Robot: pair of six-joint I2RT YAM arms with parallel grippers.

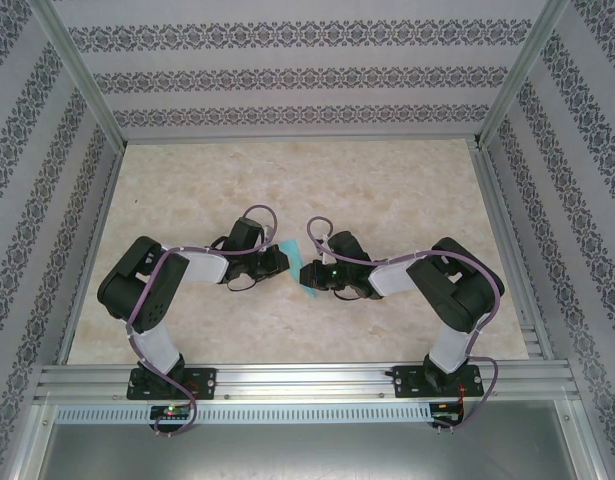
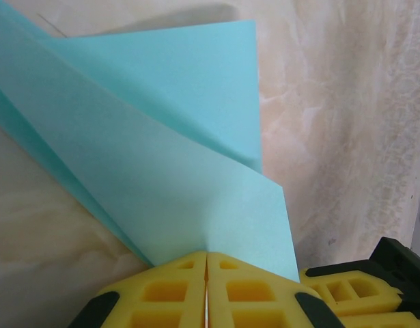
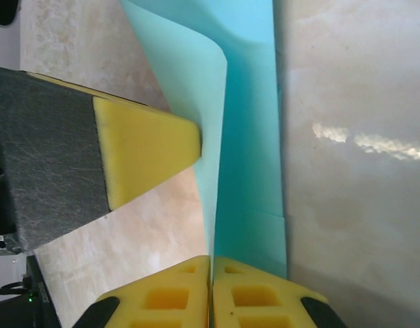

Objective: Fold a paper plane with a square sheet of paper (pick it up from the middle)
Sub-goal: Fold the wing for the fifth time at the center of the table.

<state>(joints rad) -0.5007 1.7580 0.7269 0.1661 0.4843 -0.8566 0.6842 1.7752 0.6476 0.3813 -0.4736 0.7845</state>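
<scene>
Turquoise-blue square sheet of thin paper, creased into overlapping flaps, is hanging just above the cream marble-patterned tabletop, near its middle. The black-and-white left arm and its twin, the right arm, are reaching inward towards each other, with the sheet between their tips. Seen from above, the sheet's long axis is running from far-left to near-right across the gap, so neither arm is nearer; both are touching it.

From the left wrist, the paper is fanning up and away from the yellow left fingers, which are pressed together and pinching its lower edge. From the right wrist, the paper is stretching straight ahead of the yellow right fingers, likewise pressed together and pinching a folded edge. The left fingers are pointing at the sheet from the side there. The next crease probably depends on these two pinches staying aligned along one fold line.
</scene>
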